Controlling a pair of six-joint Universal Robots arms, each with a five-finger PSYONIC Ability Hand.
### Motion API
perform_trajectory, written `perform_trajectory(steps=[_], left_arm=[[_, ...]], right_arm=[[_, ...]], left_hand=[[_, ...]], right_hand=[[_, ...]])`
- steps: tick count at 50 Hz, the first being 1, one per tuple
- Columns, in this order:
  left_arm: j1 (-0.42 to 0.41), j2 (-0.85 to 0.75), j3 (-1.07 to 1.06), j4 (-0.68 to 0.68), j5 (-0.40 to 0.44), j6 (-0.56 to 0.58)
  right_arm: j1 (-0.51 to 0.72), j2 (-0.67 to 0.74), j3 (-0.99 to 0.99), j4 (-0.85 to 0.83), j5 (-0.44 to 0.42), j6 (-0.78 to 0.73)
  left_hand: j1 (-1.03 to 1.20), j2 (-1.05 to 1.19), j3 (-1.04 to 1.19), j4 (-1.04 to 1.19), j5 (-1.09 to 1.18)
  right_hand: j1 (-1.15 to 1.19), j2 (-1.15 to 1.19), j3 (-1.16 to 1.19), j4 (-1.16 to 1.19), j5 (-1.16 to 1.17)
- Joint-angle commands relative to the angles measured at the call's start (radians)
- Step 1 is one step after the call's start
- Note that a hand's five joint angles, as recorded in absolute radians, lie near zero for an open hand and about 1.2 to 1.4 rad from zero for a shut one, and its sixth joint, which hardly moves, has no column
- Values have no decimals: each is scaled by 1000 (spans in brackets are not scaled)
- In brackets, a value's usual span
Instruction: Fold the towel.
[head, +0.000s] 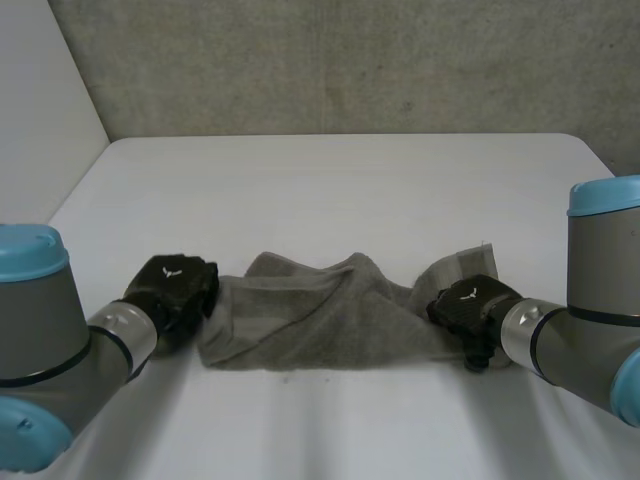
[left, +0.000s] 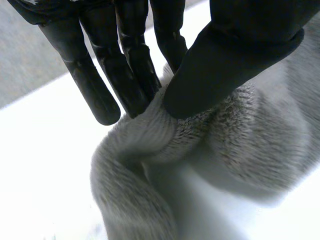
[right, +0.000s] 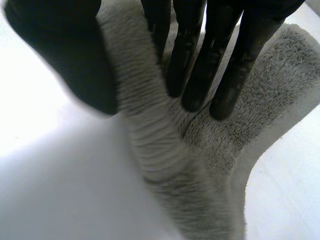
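The rumpled grey terry towel (head: 310, 318) lies bunched on the white table (head: 330, 185) between both hands. The left hand (head: 176, 286) pinches its left end between thumb and fingers. The right hand (head: 466, 306) squeezes a ridge at the right end, probably readying a lift.

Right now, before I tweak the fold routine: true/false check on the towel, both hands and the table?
1. The grey terry towel lies spread flat on the white table. False: it is bunched and creased.
2. The left hand pinches the towel between thumb and fingers. True.
3. The right hand hovers clear of the towel. False: its thumb and fingers grip a ridge of towel.
4. The hands are at opposite ends of the towel. True.
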Motion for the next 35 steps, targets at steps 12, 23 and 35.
perform_trajectory(steps=[12,23,35], left_arm=[[-43,210,102,-177,-2,2],[-94,-24,303,-184,1,-66],[-211,-241,491,-186,4,-69]], right_arm=[[-55,-109,-16,-164,-4,151],[-82,-110,0,-178,-17,194],[-107,-104,35,-196,-18,194]], left_hand=[[-926,-919,-919,-919,-925],[-797,-790,-790,-790,-796],[-791,-784,-784,-784,-790]], right_hand=[[-450,-568,-575,-577,-592],[-450,-568,-575,-577,-592],[-450,-568,-575,-577,-592]])
